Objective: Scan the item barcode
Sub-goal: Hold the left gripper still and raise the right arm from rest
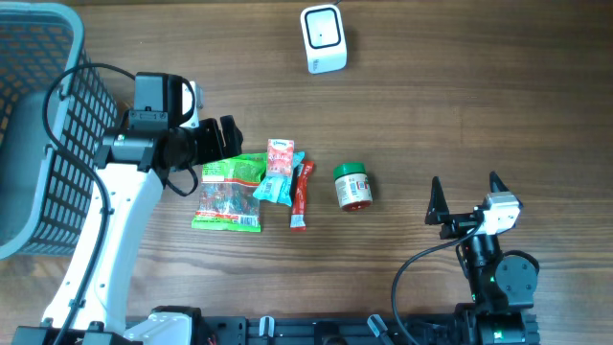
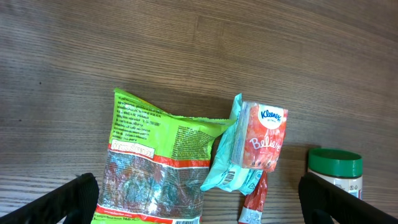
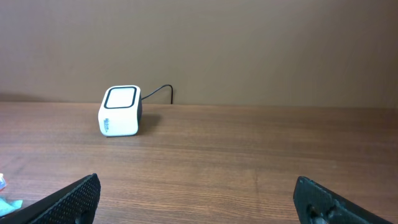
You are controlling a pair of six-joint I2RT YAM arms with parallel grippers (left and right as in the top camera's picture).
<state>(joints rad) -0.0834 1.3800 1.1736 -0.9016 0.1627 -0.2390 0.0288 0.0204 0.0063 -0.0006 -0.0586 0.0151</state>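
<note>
above the green snack bag [image 1: 228,195], left gripper [image 1: 230,141] gapes wide, empty; right gripper [image 1: 465,182] wide open too, holding nothing

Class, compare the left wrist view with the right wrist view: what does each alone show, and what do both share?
Left wrist only: green snack bag, green-lidded jar. Right wrist only: white scanner with its cable, and a wall. Both: the wooden table, at least part of the tissue pack, and that arm's own open fingers at the bottom corners, left gripper or right gripper.
</note>
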